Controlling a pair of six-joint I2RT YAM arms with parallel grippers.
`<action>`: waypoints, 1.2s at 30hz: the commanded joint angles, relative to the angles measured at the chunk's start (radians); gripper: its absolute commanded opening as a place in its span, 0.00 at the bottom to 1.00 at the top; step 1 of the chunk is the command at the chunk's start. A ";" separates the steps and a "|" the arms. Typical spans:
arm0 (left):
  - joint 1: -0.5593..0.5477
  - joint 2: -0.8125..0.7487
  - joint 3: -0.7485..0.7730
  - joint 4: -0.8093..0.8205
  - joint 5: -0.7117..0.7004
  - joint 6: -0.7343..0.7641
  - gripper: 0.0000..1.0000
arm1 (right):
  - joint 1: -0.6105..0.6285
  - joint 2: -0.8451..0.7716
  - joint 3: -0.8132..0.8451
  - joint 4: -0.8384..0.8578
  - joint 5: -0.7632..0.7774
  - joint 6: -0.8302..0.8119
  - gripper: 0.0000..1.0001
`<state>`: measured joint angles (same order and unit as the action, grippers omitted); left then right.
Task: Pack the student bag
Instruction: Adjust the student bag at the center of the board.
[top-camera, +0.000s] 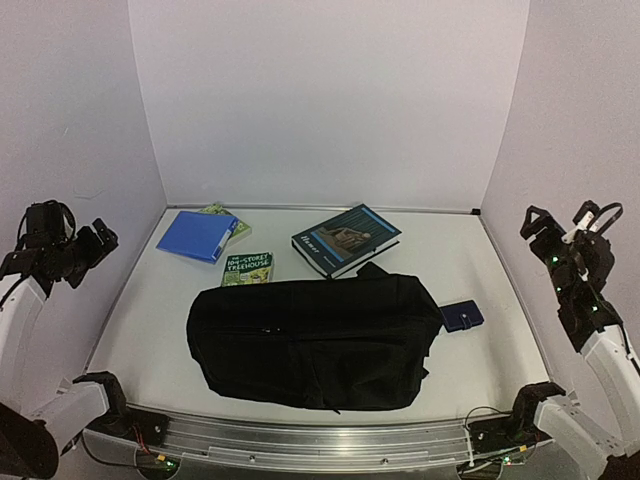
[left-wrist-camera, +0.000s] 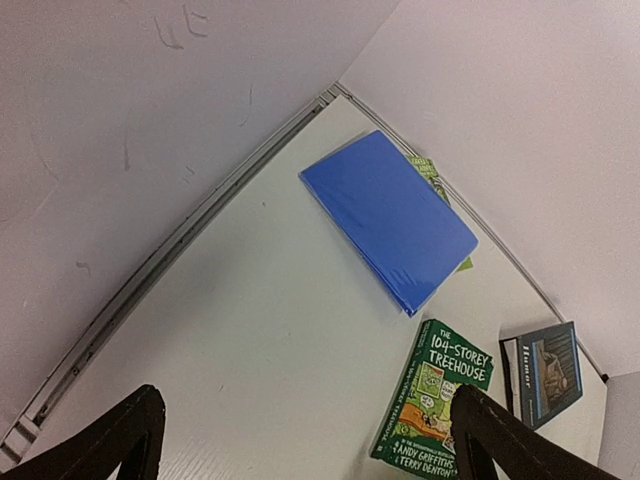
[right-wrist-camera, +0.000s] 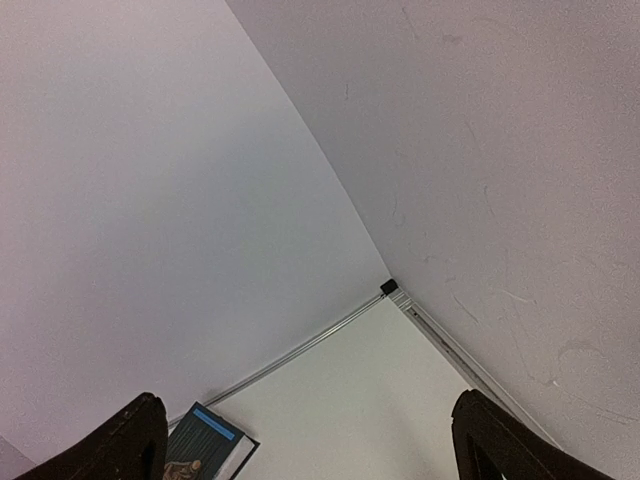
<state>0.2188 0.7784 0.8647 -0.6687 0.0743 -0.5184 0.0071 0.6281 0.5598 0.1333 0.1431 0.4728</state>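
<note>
The student bag (top-camera: 315, 340), a large black backpack, lies flat and zipped across the front middle of the table. Behind it lie a blue folder (top-camera: 197, 236) (left-wrist-camera: 390, 218), a green "104-Storey Treehouse" book (top-camera: 247, 268) (left-wrist-camera: 435, 400) and a dark hardcover book (top-camera: 345, 240) (left-wrist-camera: 545, 370) (right-wrist-camera: 205, 445). A small dark-blue pouch (top-camera: 462, 316) rests by the bag's right end. My left gripper (top-camera: 92, 243) (left-wrist-camera: 305, 440) hangs open, raised at the far left, holding nothing. High at the far right, my right gripper (top-camera: 557, 222) (right-wrist-camera: 305, 440) is open too, facing the back right corner.
A second green book (top-camera: 222, 212) (left-wrist-camera: 428, 170) peeks out from under the blue folder. White walls close the table on the left, back and right, with a metal rail (top-camera: 320, 445) along the near edge by the arm bases.
</note>
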 joint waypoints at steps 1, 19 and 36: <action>-0.001 -0.001 0.053 -0.038 0.093 0.073 1.00 | 0.002 0.049 0.101 -0.061 -0.151 0.010 0.98; -0.390 -0.013 -0.175 0.258 0.719 0.118 0.97 | 0.003 0.184 0.126 -0.121 -0.592 -0.007 0.98; -0.649 0.090 -0.070 0.153 0.583 0.247 0.96 | 0.245 0.294 0.171 -0.066 -0.796 -0.062 0.98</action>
<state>-0.4201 0.7944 0.7209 -0.5005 0.6692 -0.3309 0.0735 0.8856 0.6837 0.0203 -0.6186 0.4477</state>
